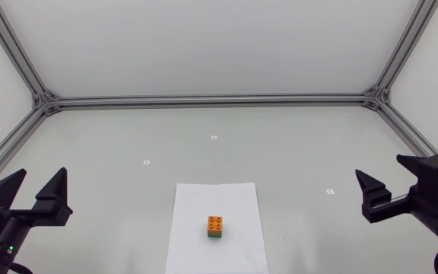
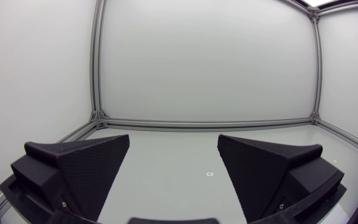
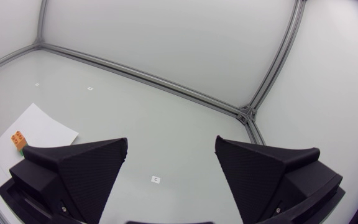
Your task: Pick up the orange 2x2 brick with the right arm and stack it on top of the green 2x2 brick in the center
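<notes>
Orange 2x2 brick (image 1: 215, 223), studs up, atop green 2x2 brick (image 1: 215, 235), left gripper (image 1: 40, 179) and right gripper (image 1: 379, 167) fingers wide, empty

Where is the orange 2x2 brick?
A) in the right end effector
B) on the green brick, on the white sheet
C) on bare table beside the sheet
B: the orange brick sits on the green brick on the white sheet, with the right end effector open and well apart.
</notes>
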Controlling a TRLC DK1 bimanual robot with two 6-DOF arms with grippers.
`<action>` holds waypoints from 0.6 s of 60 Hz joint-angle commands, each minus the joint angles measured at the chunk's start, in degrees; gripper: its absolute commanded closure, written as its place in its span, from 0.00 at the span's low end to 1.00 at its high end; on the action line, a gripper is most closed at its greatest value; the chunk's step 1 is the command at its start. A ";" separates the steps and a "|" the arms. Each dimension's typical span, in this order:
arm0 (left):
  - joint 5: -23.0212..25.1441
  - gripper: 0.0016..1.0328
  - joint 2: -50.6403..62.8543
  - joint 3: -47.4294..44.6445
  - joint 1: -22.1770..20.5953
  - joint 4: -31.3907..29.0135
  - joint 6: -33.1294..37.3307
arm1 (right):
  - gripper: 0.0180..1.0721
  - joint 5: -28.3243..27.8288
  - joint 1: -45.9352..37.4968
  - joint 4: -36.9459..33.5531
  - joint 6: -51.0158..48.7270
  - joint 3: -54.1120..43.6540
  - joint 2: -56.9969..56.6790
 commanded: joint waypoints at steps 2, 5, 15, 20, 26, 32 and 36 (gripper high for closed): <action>0.23 0.04 -0.45 -2.35 0.17 -0.84 0.73 | 0.05 0.39 -0.23 2.76 4.23 -3.57 -2.99; 0.23 0.04 -0.45 -2.35 0.17 -0.76 0.73 | 0.05 0.48 -0.19 4.26 5.72 -5.05 -4.61; 0.23 0.04 -0.45 -2.35 0.17 -0.76 0.73 | 0.05 0.73 -0.09 8.81 10.26 -9.54 -9.51; 0.23 0.04 -0.45 -2.35 0.17 -0.84 0.73 | 0.05 0.87 -0.03 11.15 12.59 -11.85 -12.03; 0.23 0.04 -0.45 -2.35 0.17 -0.84 0.73 | 0.05 1.06 0.05 14.53 15.96 -15.19 -15.67; 0.23 0.04 -0.45 -2.35 0.17 -0.76 0.73 | 0.05 1.21 0.11 17.28 18.70 -17.90 -18.63; 0.23 0.04 -0.45 -2.35 0.17 -0.84 0.73 | 0.05 1.23 0.12 17.65 19.07 -18.26 -19.03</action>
